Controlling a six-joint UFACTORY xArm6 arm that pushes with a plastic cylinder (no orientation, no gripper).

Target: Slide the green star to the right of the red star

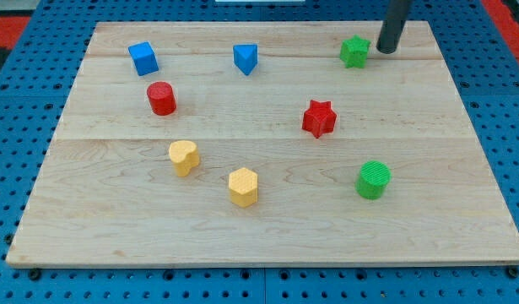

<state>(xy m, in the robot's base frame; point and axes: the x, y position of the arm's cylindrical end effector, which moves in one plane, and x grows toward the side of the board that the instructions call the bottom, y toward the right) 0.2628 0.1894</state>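
The green star [354, 51] lies near the view's top right of the wooden board [267, 228]. The red star [319, 118] lies below it and a little to its left, right of the board's middle. My tip [385, 48] stands just right of the green star, at about the same height in the view, with a small gap between them.
A blue cube [143, 58] and a blue triangular block [245, 59] lie along the view's top. A red cylinder [161, 98], a yellow heart [183, 157], a yellow hexagon [242, 187] and a green cylinder [373, 179] lie lower. A blue pegboard [14, 127] surrounds the board.
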